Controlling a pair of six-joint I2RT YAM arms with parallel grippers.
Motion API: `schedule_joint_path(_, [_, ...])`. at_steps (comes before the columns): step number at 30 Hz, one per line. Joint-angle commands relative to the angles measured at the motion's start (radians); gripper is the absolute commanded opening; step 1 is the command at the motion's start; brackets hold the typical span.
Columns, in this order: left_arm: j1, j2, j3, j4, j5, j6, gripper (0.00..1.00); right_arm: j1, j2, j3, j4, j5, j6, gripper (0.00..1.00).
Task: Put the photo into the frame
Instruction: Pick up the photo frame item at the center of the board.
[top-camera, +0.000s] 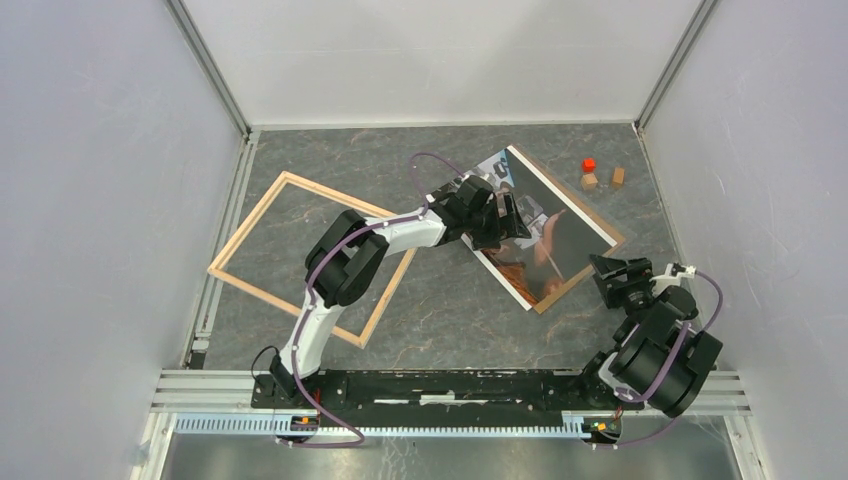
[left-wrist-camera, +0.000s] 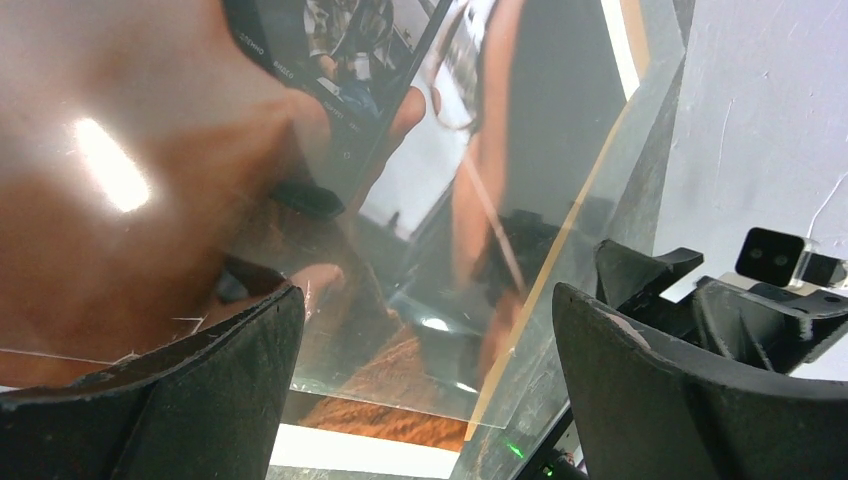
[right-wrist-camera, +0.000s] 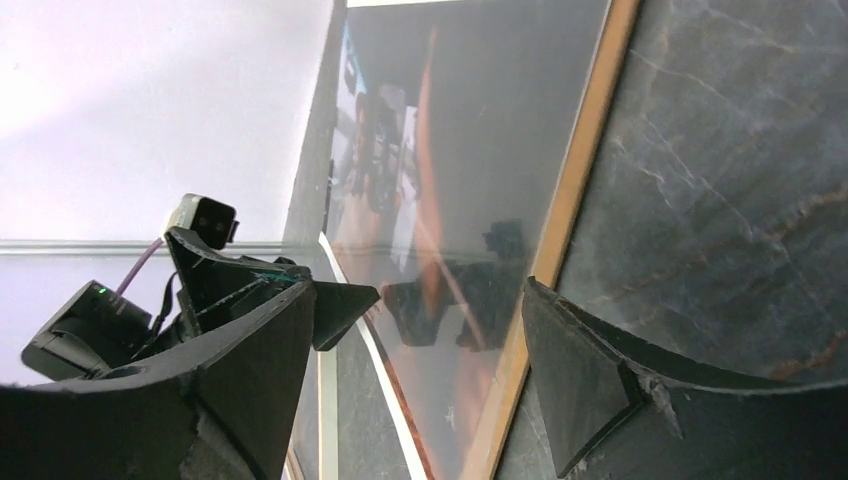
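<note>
The photo (top-camera: 548, 232) lies at an angle at right centre, dark and orange tones with a white border, on a brown backing board (top-camera: 603, 249). In the left wrist view the photo (left-wrist-camera: 180, 180) fills the picture, with a clear sheet (left-wrist-camera: 420, 340) over it. The frame (top-camera: 262, 218), pale wood and empty, lies flat at the left, apart from the photo. My left gripper (top-camera: 505, 220) is open, low over the photo's left part, with nothing between its jaws (left-wrist-camera: 425, 390). My right gripper (top-camera: 608, 275) is open and empty beside the board's near right edge (right-wrist-camera: 420, 370).
A small red piece (top-camera: 588, 165) and two small wooden blocks (top-camera: 590, 181) (top-camera: 618, 176) sit at the back right. White walls close in the grey marbled table (top-camera: 450, 320) on three sides. The right gripper (left-wrist-camera: 700, 290) shows in the left wrist view.
</note>
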Motion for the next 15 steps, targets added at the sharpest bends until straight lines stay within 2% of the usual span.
schedule_joint_path(1, [-0.009,0.041,0.042,-0.077,-0.028,0.057,1.00,0.004,-0.060,-0.031,-0.259,0.074,-0.166,0.82])
schedule_joint_path(3, [-0.009,0.046,0.052,-0.090,-0.026,0.059,1.00,0.006,-0.094,0.010,-0.381,0.123,-0.245,0.83])
schedule_joint_path(9, [-0.009,0.056,0.068,-0.110,-0.023,0.057,1.00,0.004,-0.103,0.052,-0.538,0.210,-0.308,0.83])
schedule_joint_path(15, [-0.008,0.087,0.111,-0.155,-0.003,0.052,1.00,0.008,-0.023,0.047,-0.438,0.136,-0.238,0.82])
